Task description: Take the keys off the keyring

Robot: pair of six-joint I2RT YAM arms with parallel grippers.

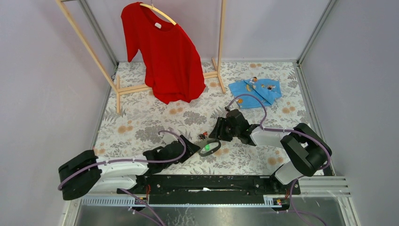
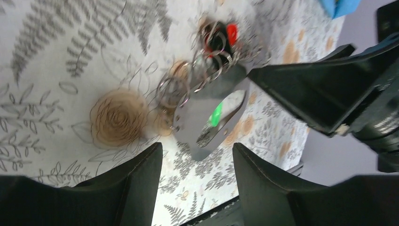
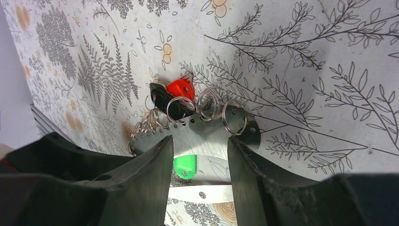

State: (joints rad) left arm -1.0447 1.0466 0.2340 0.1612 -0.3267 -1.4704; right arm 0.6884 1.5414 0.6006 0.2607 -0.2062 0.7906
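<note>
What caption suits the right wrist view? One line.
Part-open right gripper at the keyring, with red, black and green keys in view.

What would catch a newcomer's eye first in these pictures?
The bright red T-shirt hanging on the wooden rack at the back left stands out most. Next, at the front centre, the left gripper and right gripper, both part open, flank the keyring, with a green key inside its loop and a red key at its edge. A blue cloth lies at the back right.
</note>
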